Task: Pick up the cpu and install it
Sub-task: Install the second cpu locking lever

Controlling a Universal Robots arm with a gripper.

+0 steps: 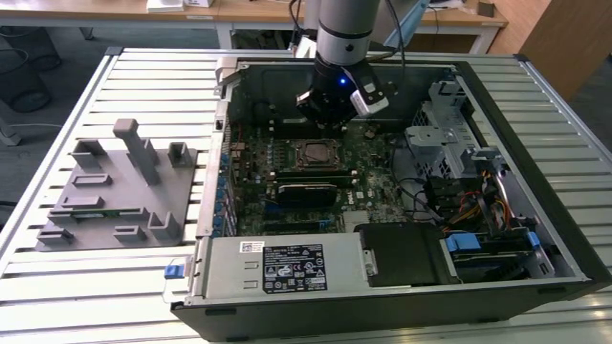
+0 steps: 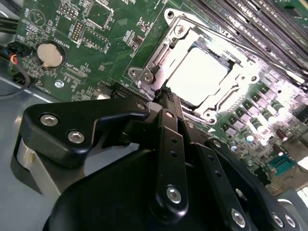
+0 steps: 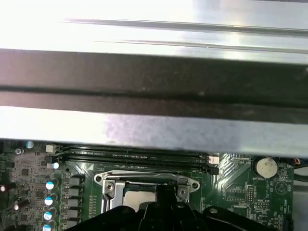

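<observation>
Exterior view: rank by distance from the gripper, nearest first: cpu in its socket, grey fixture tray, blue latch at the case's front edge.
Measured from the gripper, inside the case:
1. cpu, seated in the motherboard socket just below the gripper.
2. grey fixture tray, outside the case on the exterior view's left.
3. blue latch, by the case's front corner, lower left.

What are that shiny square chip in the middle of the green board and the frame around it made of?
The cpu looks topped with smooth bare metal: it glares almost white under the light. The socket frame around it seems polished steel-like metal, silvery with bright reflections and screws at its corners. The exact alloys cannot be told.
</observation>
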